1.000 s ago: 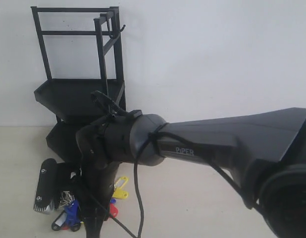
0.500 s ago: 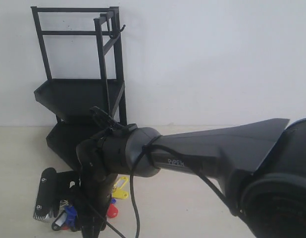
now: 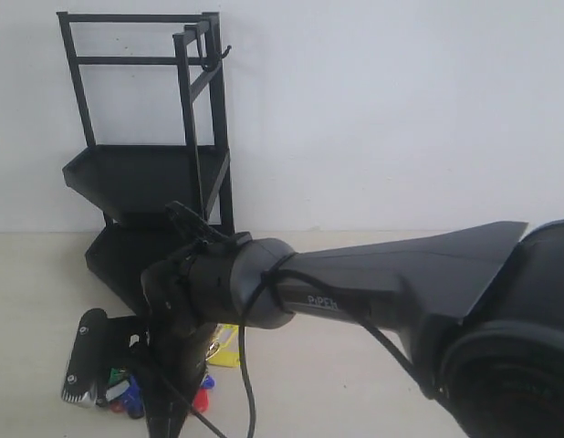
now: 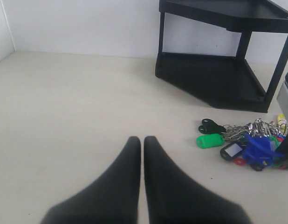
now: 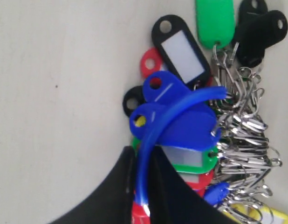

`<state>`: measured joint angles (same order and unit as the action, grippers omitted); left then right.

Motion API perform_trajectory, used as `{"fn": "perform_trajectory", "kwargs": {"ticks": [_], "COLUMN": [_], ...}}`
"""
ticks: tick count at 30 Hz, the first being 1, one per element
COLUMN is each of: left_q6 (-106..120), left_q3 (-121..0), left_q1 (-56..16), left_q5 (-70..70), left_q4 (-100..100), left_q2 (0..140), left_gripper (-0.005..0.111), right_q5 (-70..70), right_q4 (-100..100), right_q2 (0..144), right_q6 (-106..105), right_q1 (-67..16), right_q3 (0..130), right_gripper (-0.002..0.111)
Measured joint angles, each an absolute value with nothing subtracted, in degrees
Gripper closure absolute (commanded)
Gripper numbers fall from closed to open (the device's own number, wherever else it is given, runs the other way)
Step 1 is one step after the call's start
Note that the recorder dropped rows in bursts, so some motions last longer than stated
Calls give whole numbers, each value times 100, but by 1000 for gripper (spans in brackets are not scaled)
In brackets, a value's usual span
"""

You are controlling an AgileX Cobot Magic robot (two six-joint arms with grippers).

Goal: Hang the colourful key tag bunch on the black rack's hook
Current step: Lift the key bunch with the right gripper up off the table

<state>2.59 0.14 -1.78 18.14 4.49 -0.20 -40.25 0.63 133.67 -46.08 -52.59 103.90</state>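
The colourful key tag bunch (image 5: 190, 126) lies on the pale table, its metal rings fanned out to one side. My right gripper (image 5: 141, 154) is shut on the bunch's blue loop (image 5: 168, 109), which arches up from between the fingers. In the exterior view the bunch (image 3: 125, 391) sits at the lower left, in front of the black rack (image 3: 145, 173), half hidden by my right arm (image 3: 227, 283). The hook (image 3: 225, 52) sticks out of the rack's top right corner, far above. My left gripper (image 4: 142, 139) is shut and empty, well above the table, with the bunch (image 4: 242, 142) off to one side.
The rack's lower shelf (image 4: 214, 79) stands just behind the bunch. A white wall backs the table. My right arm's thick forearm (image 3: 401, 274) crosses the exterior view and hides the table's right front. A black cable (image 3: 245, 365) hangs from the wrist.
My right wrist has sunk lower over the bunch and turned slightly. The tags have shifted a little on the table. The rack has not moved.
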Motion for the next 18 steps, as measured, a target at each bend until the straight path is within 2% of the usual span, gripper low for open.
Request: {"fn": "perform_trajectory", "kwargs": {"ticks": [8, 18], "left_q6": [259, 259], "left_q3": [14, 14], "left_q1": [-178, -178], "left_q5": [1814, 1814], "left_q4": [449, 449], "left_q2": [-20, -20], "left_gripper": [102, 102], "right_q5": [-4043, -4156], "right_q4": [63, 66], "right_q2": [12951, 11231], "right_q6": [-4064, -2129], "right_q1": [-5259, -5259], "right_q3": [10390, 10390], "right_gripper": [109, 109]}}
